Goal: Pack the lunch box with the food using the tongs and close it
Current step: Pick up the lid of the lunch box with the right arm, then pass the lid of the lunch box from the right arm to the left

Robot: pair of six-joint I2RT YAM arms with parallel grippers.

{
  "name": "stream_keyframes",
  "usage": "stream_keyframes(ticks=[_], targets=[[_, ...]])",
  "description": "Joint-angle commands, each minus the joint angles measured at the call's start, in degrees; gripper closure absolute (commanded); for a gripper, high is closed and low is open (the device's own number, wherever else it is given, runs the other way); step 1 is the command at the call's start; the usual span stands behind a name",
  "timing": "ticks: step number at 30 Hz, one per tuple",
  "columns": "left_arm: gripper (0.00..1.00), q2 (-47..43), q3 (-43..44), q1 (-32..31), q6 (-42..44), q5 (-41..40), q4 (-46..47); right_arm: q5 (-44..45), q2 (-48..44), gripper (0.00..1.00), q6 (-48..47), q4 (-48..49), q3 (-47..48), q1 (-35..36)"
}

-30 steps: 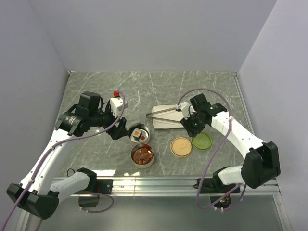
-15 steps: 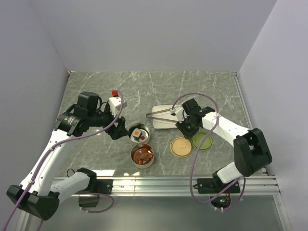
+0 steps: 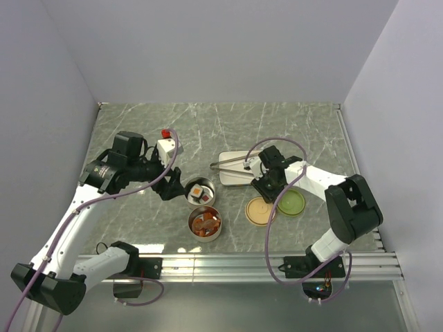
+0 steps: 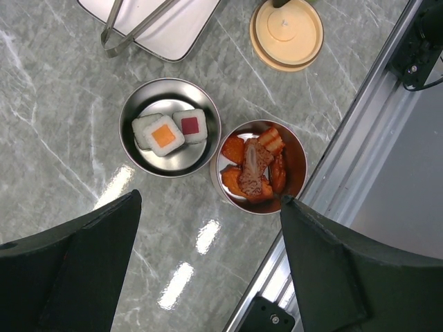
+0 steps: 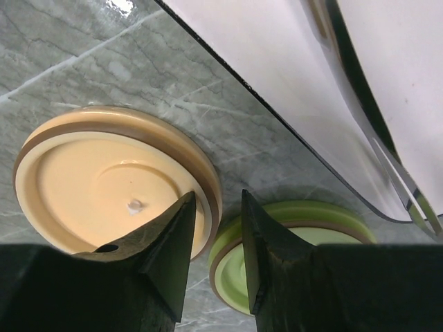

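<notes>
Now that our right gripper (image 5: 214, 200) has swung down to straddle the rim of the tan lid (image 5: 104, 180), grip unclear, closing looks next. The food (image 4: 166, 135) sits in both tins (image 4: 123, 128) at nine o'clock under our gaping left gripper (image 4: 208, 207), and the tongs (image 3: 232, 162) lie idle at eleven.
</notes>
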Motion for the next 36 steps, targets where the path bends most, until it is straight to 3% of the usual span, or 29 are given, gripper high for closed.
stream_keyframes(ticks=[1,6,12,19,27,33,36], targets=[[0.12,-0.1,-0.1,0.3,-0.3,1.5,1.4,0.8,0.6,0.6,-0.2,2.3,-0.5,0.4],[0.12,0.3,0.5,0.3,0.0,1.5,1.3,0.0,1.1,0.62,-0.9,2.1,-1.1,0.3],[0.12,0.9,1.5,0.3,-0.5,2.5,1.1,-0.7,-0.2,0.71,-2.1,2.0,-3.3,0.4],[0.12,2.0,3.3,0.3,-1.2,3.3,1.4,-0.7,-3.1,1.0,-2.8,0.6,-3.1,0.3],[0.12,2.5,6.4,0.3,0.9,4.1,2.4,-7.4,-11.3,1.0,-1.4,-5.8,3.5,-1.3],[0.11,-1.5,4.1,0.3,6.9,2.4,10.5,-19.4,-15.3,1.0,0.4,-9.5,11.8,-1.6],[0.09,-5.1,1.8,0.2,14.4,3.5,15.9,-28.6,-15.1,1.0,2.2,-10.4,16.8,-1.6]])
